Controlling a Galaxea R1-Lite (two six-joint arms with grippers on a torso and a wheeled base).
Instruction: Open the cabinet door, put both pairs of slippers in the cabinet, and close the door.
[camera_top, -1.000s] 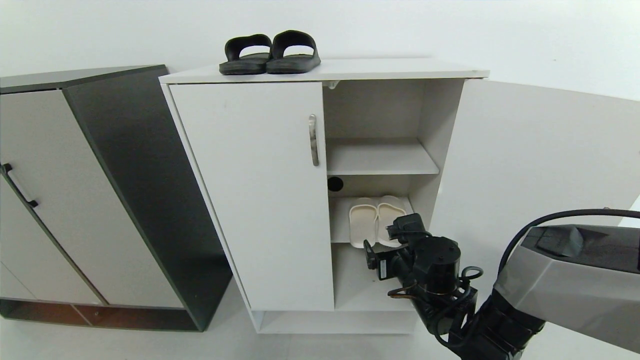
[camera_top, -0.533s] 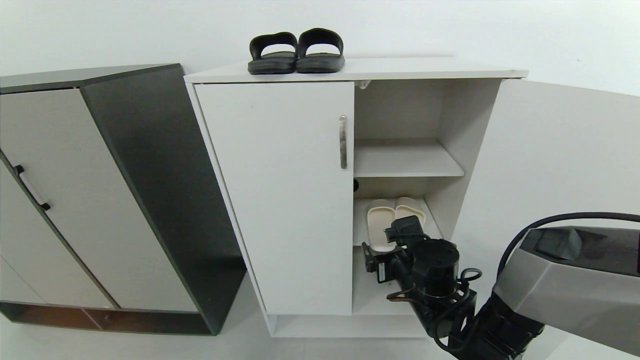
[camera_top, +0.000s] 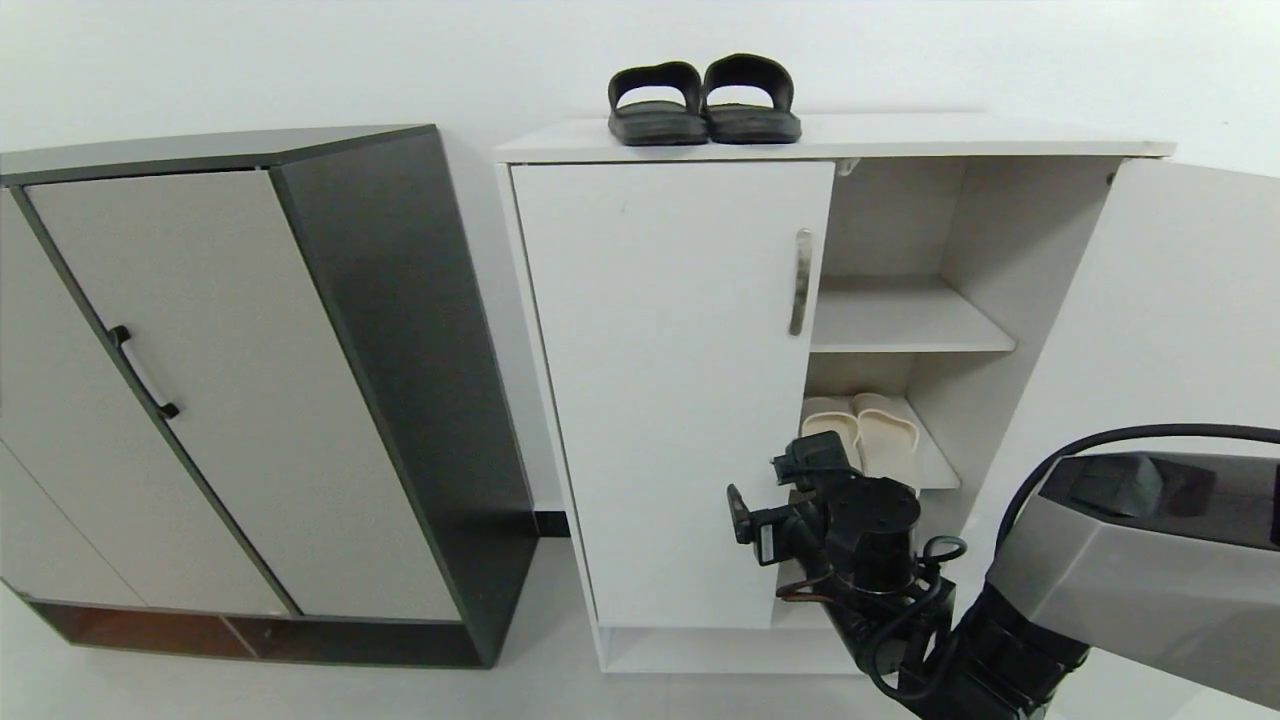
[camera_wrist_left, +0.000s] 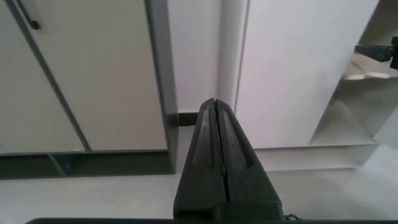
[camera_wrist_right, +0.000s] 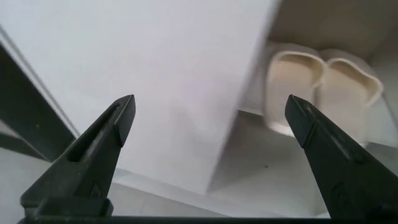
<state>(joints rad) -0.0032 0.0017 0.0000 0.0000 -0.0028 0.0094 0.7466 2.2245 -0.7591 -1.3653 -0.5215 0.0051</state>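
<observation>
The white cabinet (camera_top: 950, 135) stands against the wall with its right-hand door (camera_top: 1150, 330) swung fully open and its left-hand door (camera_top: 670, 400) closed; a metal handle (camera_top: 801, 282) runs upright along that closed door's inner edge. The black slippers (camera_top: 705, 100) sit side by side on top of the cabinet, above the closed door. The cream slippers (camera_top: 865, 435) lie side by side on the middle shelf inside the open compartment, below the bare upper shelf (camera_top: 900, 320). The right tool (camera_top: 768, 488) hangs in front of the cabinet, low, at the edge of the closed door, apart from the cream slippers; its fingers are spread wide with nothing between them, as the right wrist view confirms (camera_wrist_right: 210, 104). The left tool (camera_wrist_left: 215, 106) is clenched, fingers pressed flat together and grasping nothing, and points at the gap between the white cabinet and the dark cabinet (camera_top: 380, 350) standing just beside it, near the floor (camera_wrist_left: 124, 193).
</observation>
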